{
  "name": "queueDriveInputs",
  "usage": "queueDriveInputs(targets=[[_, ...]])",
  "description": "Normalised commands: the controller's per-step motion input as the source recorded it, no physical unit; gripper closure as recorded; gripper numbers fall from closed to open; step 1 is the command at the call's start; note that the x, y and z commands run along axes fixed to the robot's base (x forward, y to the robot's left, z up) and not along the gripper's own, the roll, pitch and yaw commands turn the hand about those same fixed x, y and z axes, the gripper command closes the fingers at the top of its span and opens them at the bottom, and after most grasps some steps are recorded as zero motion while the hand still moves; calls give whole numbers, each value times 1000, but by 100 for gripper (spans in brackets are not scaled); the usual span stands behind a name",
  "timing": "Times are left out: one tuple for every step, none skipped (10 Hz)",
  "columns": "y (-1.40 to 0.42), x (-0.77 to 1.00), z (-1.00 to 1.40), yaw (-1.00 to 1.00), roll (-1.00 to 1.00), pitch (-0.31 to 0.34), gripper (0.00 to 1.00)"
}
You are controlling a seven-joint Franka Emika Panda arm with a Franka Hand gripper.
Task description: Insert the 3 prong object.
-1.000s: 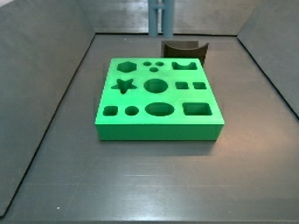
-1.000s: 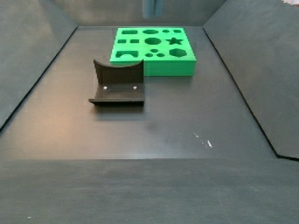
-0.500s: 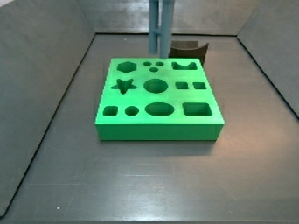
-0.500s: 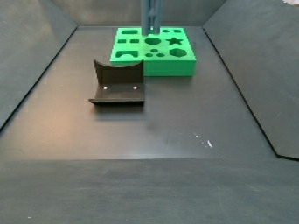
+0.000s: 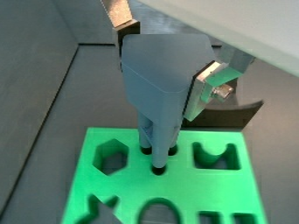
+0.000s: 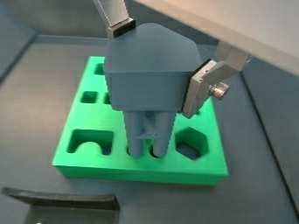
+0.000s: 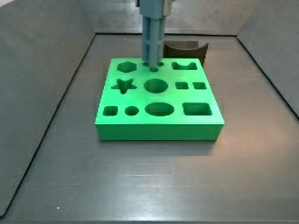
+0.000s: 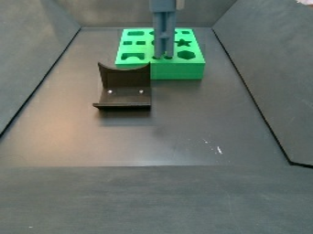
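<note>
The 3 prong object (image 7: 153, 35) is a wide blue-grey head on three round prongs, upright over the back row of the green block (image 7: 163, 131). Its prongs (image 5: 156, 150) reach down to small round holes between the hexagon hole (image 5: 111, 156) and the notched hole (image 5: 214, 156); how deep they sit is hidden. My gripper (image 5: 163, 52) is shut on the object's wide head, as both wrist views show (image 6: 158, 52). One silver finger (image 6: 205, 85) presses its side. In both side views the gripper's fingertips show at the top edge; the object (image 8: 163, 27) stands over the block (image 8: 184, 71).
The fixture (image 8: 123, 89), a dark brown notched bracket, stands on the floor apart from the block; it also shows behind the block (image 7: 184, 48). Grey walls close in the dark floor on the sides and back.
The object has come down from the top of the frame onto the block's back row. Its prongs now meet the small holes.
</note>
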Motion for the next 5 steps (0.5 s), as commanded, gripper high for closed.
queueDriveInputs(targets=[[-37,34,-131,-394,-49,-1,100],[0,114,-180,-243,-9,0,100],[-9,300,-363,-111,0,0,100],[-20,263,-406,-69,-13,0,100],[-103,0,-486,0,-46,-159,100]])
